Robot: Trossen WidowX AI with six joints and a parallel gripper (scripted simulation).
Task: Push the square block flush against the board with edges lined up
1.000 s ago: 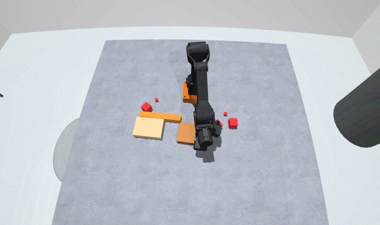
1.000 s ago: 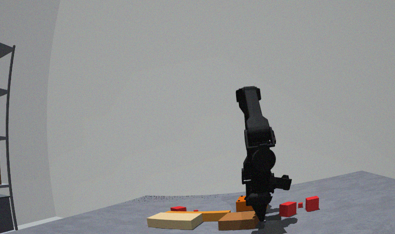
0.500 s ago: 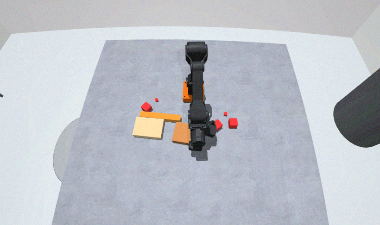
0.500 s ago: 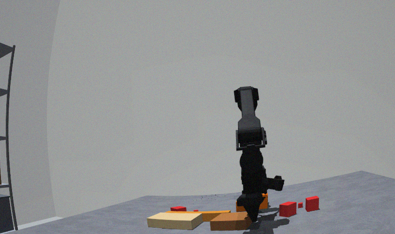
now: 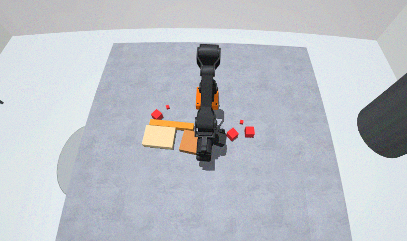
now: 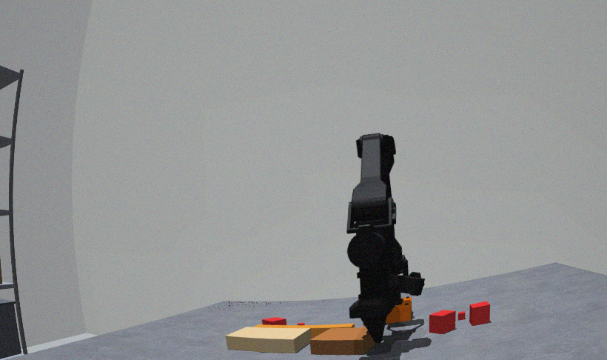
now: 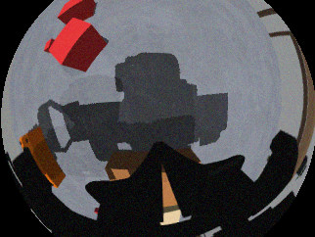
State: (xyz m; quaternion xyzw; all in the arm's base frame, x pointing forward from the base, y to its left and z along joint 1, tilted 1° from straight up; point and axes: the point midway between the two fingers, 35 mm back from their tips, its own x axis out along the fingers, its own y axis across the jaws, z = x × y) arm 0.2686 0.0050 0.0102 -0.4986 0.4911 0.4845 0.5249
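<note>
Square block (image 5: 188, 141) (image 6: 341, 340) (image 7: 122, 160): plain orange-brown, thick and tile-like, with a flat matte top, crisp straight edges and darker side faces. Lies flat on the counter (image 5: 180, 194) (image 6: 162, 331), around mid-width, slightly closer to the left edge than to the right edge in the top view. Partly hidden from above by the arm (image 5: 207, 87) (image 6: 371, 192).

Cream rectangular slab (image 5: 159, 136) (image 6: 267, 338) (image 7: 171, 216): pale and wider than deep. Lies flat between the square block and the counter's left edge, separated from the block by a visible narrow gap.

Long orange bar (image 5: 171, 124) (image 6: 328, 326): slim and flat-lying. Runs along the far-edge side of slab and block, close to both; cannot tell whether in contact. Not clear which of slab and bar counts as the board.

Jaws (image 5: 203, 157) (image 6: 377, 340): fully closed, with nothing gripped. Point down low at the block's side facing the counter's right edge; cannot confirm contact.
</note>
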